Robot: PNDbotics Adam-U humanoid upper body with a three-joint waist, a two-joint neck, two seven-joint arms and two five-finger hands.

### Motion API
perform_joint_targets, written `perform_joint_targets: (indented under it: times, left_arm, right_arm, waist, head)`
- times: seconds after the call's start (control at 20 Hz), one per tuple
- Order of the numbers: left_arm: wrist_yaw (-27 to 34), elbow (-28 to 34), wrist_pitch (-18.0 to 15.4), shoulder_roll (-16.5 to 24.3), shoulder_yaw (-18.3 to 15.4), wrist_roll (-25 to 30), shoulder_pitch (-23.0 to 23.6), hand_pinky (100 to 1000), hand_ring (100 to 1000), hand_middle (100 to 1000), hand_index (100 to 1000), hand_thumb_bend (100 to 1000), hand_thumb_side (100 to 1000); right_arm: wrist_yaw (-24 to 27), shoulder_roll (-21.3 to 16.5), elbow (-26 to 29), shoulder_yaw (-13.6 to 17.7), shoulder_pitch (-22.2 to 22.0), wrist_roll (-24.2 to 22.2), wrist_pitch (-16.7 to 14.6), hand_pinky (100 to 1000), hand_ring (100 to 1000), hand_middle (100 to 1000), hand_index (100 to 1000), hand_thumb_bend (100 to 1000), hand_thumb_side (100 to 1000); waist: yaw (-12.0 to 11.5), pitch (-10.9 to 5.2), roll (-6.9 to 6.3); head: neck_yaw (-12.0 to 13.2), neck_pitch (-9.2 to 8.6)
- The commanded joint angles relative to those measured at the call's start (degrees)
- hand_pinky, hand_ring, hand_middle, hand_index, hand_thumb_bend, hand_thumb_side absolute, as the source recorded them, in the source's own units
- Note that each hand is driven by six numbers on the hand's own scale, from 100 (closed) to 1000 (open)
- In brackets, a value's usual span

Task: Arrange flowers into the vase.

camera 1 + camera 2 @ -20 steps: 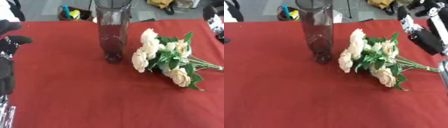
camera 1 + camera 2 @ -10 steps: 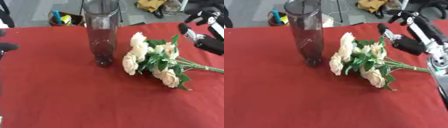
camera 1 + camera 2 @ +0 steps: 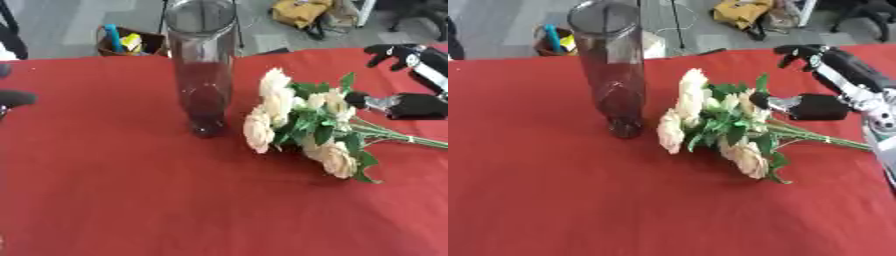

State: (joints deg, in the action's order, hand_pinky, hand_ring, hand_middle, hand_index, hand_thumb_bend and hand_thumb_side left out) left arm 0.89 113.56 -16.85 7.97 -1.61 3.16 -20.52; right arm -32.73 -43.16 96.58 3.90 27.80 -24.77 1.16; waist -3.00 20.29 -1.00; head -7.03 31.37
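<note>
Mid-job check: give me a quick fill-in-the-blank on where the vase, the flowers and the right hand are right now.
1. The vase stands ____ on the red cloth.
2. The bouquet lies on the cloth to the vase's ____ side.
3. The flowers are ____ the vase, not in it.
4. The right hand is by the bouquet's ____ end, thumb near the blooms.

Missing words: upright; right; outside; stem
</note>
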Motion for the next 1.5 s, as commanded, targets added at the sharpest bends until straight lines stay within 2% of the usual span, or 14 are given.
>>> perform_joint_targets:
  times: [0.05, 0.35, 0.6, 0.8, 1.1, 1.5]
  left_arm:
    - [-0.1, 1.0, 0.1, 0.6, 0.5, 0.0, -0.2, 722, 624, 738, 854, 116, 1000]
    - [-0.3, 1.0, 0.1, 0.7, 0.5, 0.1, 0.0, 722, 624, 739, 854, 115, 1000]
    - [-0.4, 1.0, 0.1, 0.7, 0.5, 0.1, 0.0, 722, 623, 739, 854, 115, 1000]
    - [-0.5, 1.0, 0.1, 0.7, 0.6, 0.2, 0.1, 722, 623, 739, 854, 114, 1000]
    - [-0.6, 1.0, 0.1, 0.7, 0.6, 0.4, 0.0, 722, 622, 738, 855, 114, 1000]
    - [-0.6, 1.0, 0.1, 0.6, 0.7, 0.8, 0.0, 721, 620, 737, 855, 113, 1000]
  right_arm:
    - [-0.2, -2.7, -1.5, 1.2, 1.0, -2.9, -0.5, 810, 960, 803, 987, 607, 612]
    - [1.0, -3.8, -4.9, 1.9, 1.2, -8.3, -0.9, 825, 973, 834, 1000, 652, 528]
    - [1.7, -5.4, -7.1, 2.1, 1.1, -10.0, -1.3, 822, 966, 837, 1000, 586, 492]
    - [1.6, -6.1, -9.0, 2.1, 1.2, -10.1, -1.5, 824, 965, 835, 1000, 541, 475]
    - [2.0, -6.1, -12.4, 1.7, 1.0, -9.2, -2.4, 838, 987, 844, 1000, 544, 455]
    - [0.3, -5.9, -14.9, 0.5, 0.9, -7.0, -4.0, 838, 970, 852, 1000, 498, 429]
  waist:
    - [0.1, -1.06, -0.03]
    - [0.1, -0.87, -0.06]
    - [0.2, -0.76, -0.06]
    - [0.3, -0.71, -0.10]
    - [0.3, -0.55, -0.28]
    - [0.1, -0.28, -0.52]
  head:
    - [0.4, -0.58]
    - [0.5, -0.60]
    - [0.8, -0.68]
    - [0.7, -0.97]
    - [0.3, -1.47]
    - [-0.1, -1.73]
